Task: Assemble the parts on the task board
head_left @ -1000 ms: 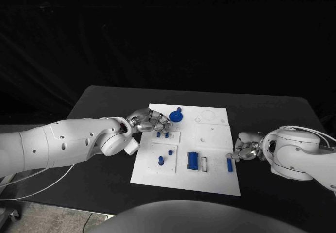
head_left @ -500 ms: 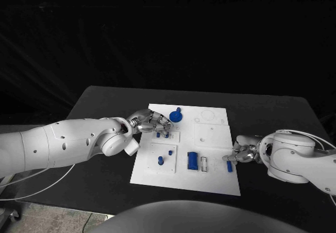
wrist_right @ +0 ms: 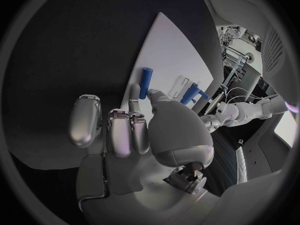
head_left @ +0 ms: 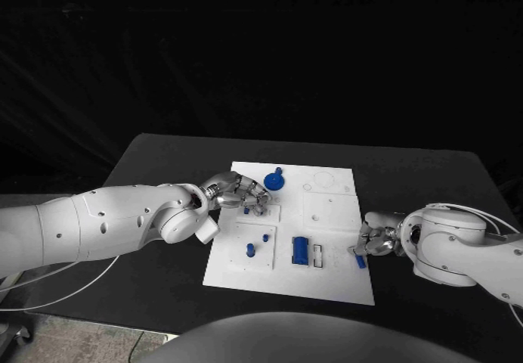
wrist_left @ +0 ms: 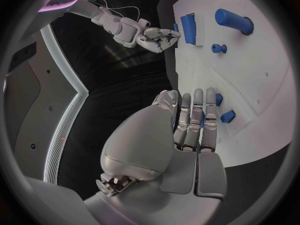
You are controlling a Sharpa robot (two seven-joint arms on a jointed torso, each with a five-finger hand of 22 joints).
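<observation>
The white task board (head_left: pixel 332 215) lies mid-table. My left hand (head_left: pixel 238 190) hovers at its far left part, fingers (wrist_left: pixel 195 116) stretched out side by side over two small blue pieces (wrist_left: pixel 228 116), holding nothing. A blue round part (head_left: pixel 275 180) stands just beyond it. My right hand (head_left: pixel 370 238) is at the board's right edge, thumb and a fingertip (wrist_right: pixel 134 96) pinching the far end of a blue peg (wrist_right: pixel 146 80) that lies on the board (wrist_right: pixel 169 50). A blue block (head_left: pixel 300 250) lies beside a slot (head_left: pixel 318 255).
Two small blue pegs (head_left: pixel 257 245) stand in the board's near left section. Round recesses (head_left: pixel 323 181) mark its far right corner. The black table (head_left: pixel 163 174) surrounds the board, with bare room on both sides.
My right hand has moved left to the board's edge and keeps its fingertips closed on the peg, which has shifted slightly. My left hand has barely moved.
</observation>
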